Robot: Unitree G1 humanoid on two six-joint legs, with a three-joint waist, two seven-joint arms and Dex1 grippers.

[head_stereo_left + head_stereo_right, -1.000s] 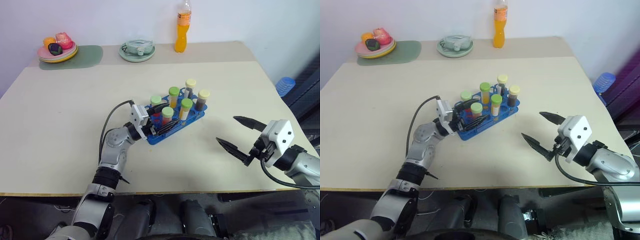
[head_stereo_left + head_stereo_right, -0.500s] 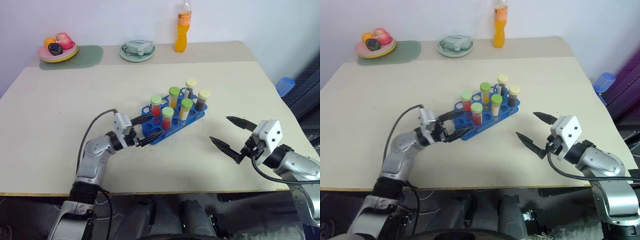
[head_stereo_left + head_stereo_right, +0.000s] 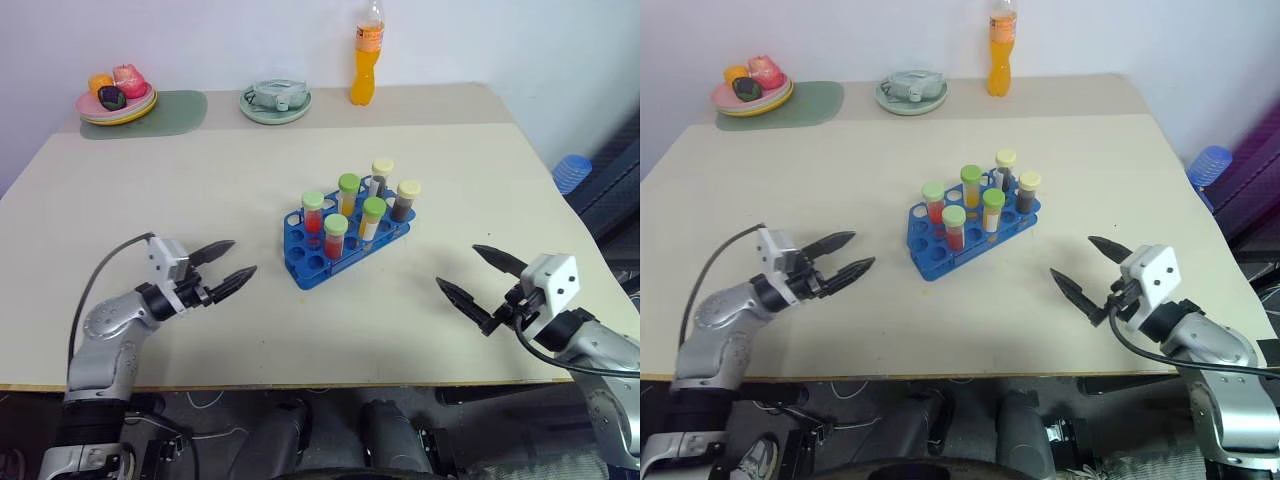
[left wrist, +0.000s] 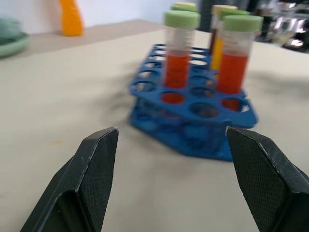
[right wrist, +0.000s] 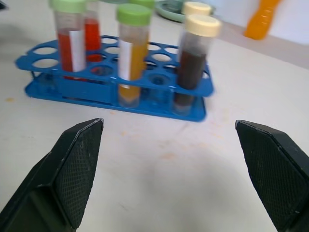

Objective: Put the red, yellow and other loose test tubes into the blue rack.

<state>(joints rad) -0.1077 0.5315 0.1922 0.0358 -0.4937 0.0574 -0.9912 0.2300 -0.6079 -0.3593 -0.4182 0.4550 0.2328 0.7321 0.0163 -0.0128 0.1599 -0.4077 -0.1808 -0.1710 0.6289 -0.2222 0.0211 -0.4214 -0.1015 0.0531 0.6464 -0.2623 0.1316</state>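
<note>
The blue rack [image 3: 301,268] sits mid-table with several capped tubes upright in it. Two red-filled tubes [image 3: 313,216] with green caps stand at its near-left side. Behind them are yellow-orange tubes [image 3: 348,201], and a brown tube with a tan cap [image 3: 403,206] is at the right end. A grey tube with a pale yellow cap [image 3: 379,180] stands at the back. My left gripper [image 3: 242,257] is open and empty, well left of the rack and pointing at it. My right gripper [image 3: 458,265] is open and empty, right of the rack. The left wrist view faces the rack [image 4: 193,133] and the red tubes [image 4: 177,67].
An orange drink bottle [image 3: 365,62] stands at the table's far edge. A pale green dish [image 3: 274,101] is left of it. A plate of fruit [image 3: 115,100] rests on a green mat [image 3: 160,113] at the far left. A blue object [image 3: 570,172] lies beyond the right edge.
My left gripper has drawn back from the rack's near-left end to the left, open and holding nothing. The right gripper has sunk slightly and shifted right.
</note>
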